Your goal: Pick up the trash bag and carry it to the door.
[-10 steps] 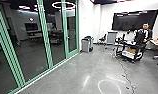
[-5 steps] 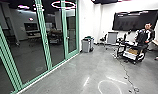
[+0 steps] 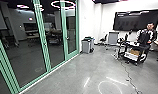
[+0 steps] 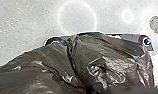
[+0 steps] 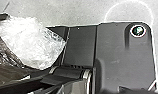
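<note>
Where the left wrist camera looks down, the trash bag [image 4: 57,57] lies right before the left gripper, thin dark plastic, crinkled and glossy, drawn into creased folds. Whether that gripper is wide, narrow or holding the bag cannot be told, and the right gripper's state is equally unclear. Close before the right one bulges a bundle of clear, whitish plastic [image 5: 32,42], rumpled, beside more dark film; whether it belongs to the bag cannot be made out. Beyond the bag, the robot's own flat dark plate [image 5: 115,55] partly covers the floor.

Farther ahead of both grippers runs smooth grey floor [image 3: 70,75] with bright reflections, crossed on the right by a thin dark cable [image 3: 127,72]. Ahead and left stands a glass wall in green frames [image 3: 41,37], including a door with a handle [image 3: 67,38]. Past its far end are grey bins [image 3: 86,46]. Ahead and right, a dark cart [image 3: 135,46] carries boxes low down; behind it stands a person [image 3: 146,36], legs largely hidden. A wide black screen [image 3: 132,20] hangs beyond. Reflections blur the room behind the glass.
</note>
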`<state>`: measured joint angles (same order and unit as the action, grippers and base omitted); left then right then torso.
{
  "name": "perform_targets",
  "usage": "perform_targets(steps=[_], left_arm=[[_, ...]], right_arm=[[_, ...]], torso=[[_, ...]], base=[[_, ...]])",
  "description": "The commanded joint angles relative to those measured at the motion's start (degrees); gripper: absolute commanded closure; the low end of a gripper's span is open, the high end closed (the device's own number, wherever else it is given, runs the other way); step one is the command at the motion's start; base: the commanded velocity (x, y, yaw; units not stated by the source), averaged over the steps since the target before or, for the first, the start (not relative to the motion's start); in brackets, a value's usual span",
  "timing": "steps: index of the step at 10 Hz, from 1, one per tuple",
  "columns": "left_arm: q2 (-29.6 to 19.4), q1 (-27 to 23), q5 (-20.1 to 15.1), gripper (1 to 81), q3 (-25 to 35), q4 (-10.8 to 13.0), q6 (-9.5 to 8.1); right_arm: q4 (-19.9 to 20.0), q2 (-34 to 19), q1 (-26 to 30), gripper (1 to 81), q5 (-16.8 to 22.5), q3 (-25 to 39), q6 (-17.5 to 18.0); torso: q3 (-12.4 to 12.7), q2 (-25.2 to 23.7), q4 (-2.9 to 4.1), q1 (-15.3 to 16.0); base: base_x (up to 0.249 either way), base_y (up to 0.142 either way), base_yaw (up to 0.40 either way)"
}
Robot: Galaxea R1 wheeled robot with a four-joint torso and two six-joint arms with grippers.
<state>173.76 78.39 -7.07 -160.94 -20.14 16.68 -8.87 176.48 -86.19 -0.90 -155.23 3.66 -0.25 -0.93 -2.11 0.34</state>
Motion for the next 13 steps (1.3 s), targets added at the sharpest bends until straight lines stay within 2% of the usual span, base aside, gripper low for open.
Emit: perform_targets(steps=[1, 13], left_arm=[[-0.4, -4.0, -3.5, 81.1, -0.2, -0.1, 0.29], [-0.3, -4.0, -3.5, 81.1, -0.2, 0.0, 0.29]], right_arm=[[-0.5, 0.7, 2.9, 1.0, 2.9, 0.6, -0.3], [-0.5, 0.6, 2.9, 1.0, 2.9, 0.3, -0.3]], torso=[[0.0, 0.0, 0.0, 0.0], [0.0, 0.0, 0.0, 0.0]], base=[[0.186, 0.0, 0.0], [0.186, 0.0, 0.0]])
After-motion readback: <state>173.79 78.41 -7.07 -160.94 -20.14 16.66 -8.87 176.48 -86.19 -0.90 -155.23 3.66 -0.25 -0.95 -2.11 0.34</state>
